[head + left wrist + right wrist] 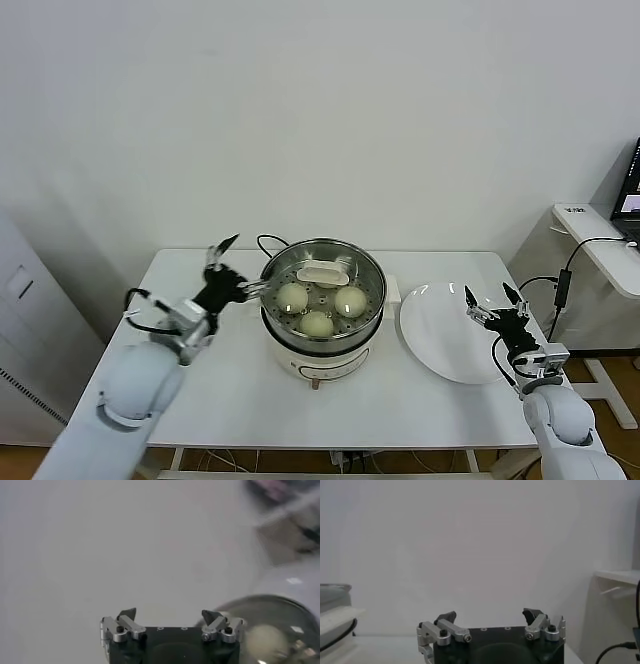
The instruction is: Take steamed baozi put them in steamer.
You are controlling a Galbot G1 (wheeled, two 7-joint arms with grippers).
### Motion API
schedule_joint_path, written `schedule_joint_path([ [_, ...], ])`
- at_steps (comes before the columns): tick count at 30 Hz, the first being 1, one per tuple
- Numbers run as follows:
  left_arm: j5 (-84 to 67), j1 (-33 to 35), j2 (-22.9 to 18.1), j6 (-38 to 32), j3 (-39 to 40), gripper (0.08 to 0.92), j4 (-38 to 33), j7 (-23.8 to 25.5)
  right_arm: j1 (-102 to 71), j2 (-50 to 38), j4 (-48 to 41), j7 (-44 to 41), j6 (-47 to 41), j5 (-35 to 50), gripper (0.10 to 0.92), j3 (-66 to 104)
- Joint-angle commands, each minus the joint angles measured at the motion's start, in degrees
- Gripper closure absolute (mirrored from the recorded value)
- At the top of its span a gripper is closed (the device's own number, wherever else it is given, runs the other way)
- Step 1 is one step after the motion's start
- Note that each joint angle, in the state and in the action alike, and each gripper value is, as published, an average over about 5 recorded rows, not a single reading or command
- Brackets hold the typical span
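The steamed baozi (pixel 317 323) lie inside the steamer (pixel 372 296). The left hand (pixel 237 268), released and empty, hangs beside its rim and could knock it; the right hand (pixel 487 298) waits released over the plate (pixel 440 352).

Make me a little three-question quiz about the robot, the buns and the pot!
1. How many baozi can you count in the steamer?
2. True or false: a bun lies on the white plate.
3. Which gripper is beside the steamer: A) left gripper B) right gripper?

Key:
1. Three; the lid resting in the pot may hide more.
2. False, the plate holds nothing.
3. A. It is open and empty; the right one, also open, hangs above the plate's edge.
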Motion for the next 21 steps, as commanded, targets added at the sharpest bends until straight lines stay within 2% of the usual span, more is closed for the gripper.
schedule_joint_path([
  [1,-25.27,5.35,4.14,-4.48,-10.98,0.177,15.21,-5.76,-1.37,-1.51,2.69,3.17,-3.27,-0.48,0.203,-0.89],
  [7,-21.85,4.1,3.93,-7.46,-9.46,0.177,21.03,-5.02,-3.03,-3.14,4.79,6.33,-6.79,2.03,0.203,-1.34],
  [21,-21.91,6.22,5.36,-7.9,-10.65,0.177,20.99,-3.59,-3.69,-4.36,4.76,7.1,-7.55,2.31,0.203,-1.66],
])
